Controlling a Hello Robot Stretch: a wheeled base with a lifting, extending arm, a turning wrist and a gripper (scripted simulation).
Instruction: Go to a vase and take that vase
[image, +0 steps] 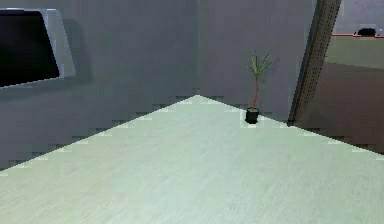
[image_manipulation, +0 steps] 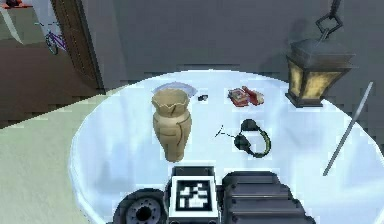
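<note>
The tan vase (image_manipulation: 171, 122) stands upright on the round white table (image_manipulation: 100, 150), farther out than the gripper (image_manipulation: 146, 207) and almost straight beyond it. A dark headphone-like thing (image_manipulation: 255, 140) lies beyond the gripper too, off to the other side of the vase. The gripper's far end is not clear, so one cannot tell whether it holds anything. The going part seems done; the taking is in hand. The next move probably calls for reaching outward to the vase's body, keeping off the dark thing.

A tan ribbed vase (image_manipulation: 172, 122) with a flared mouth stands upright on the table (image_manipulation: 110, 150). It is near the fingers (image_manipulation: 142, 208), farther out.
</note>
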